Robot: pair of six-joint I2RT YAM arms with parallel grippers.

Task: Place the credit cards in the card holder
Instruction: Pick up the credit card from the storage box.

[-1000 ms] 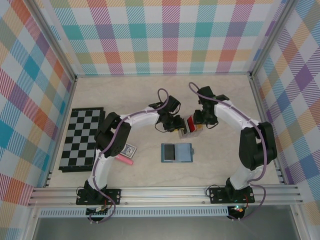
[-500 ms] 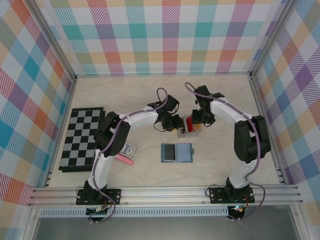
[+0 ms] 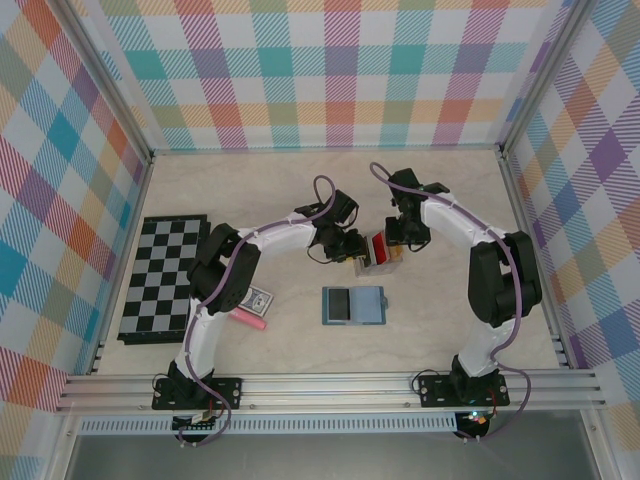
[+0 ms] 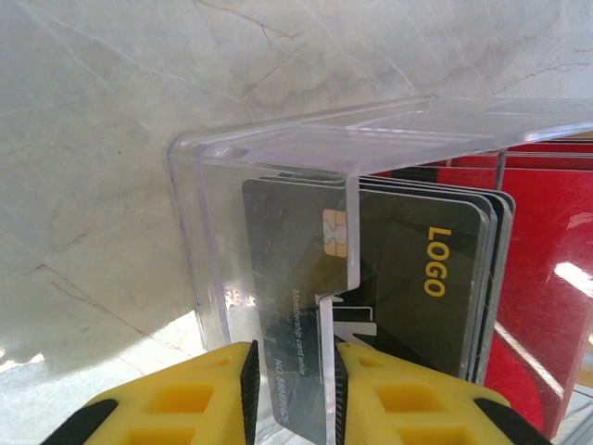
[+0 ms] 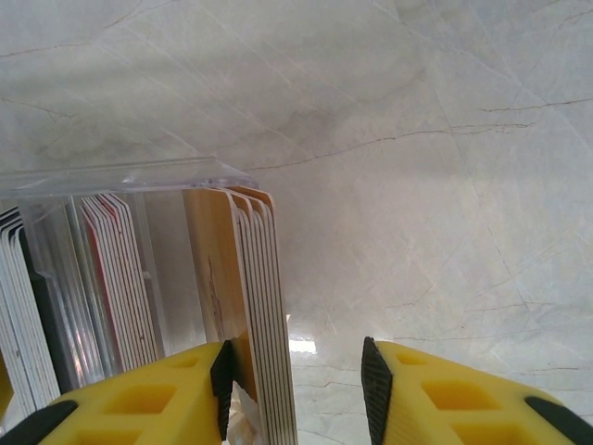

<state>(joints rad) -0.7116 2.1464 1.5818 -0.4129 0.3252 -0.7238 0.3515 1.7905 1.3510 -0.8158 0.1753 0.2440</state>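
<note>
Left gripper [image 4: 293, 363] pinches the clear rack's [image 4: 278, 158] wall. Right gripper [image 5: 296, 357] stands parted astride tan credit cards [image 5: 218, 260], their lower ends cut off. Card holder [image 3: 353, 305] lies open near the rack.

right arm [image 3: 455, 225] elbow swung inward, its jaws nudged closer around the credit cards [image 5: 227, 269], seemingly narrowing
</note>
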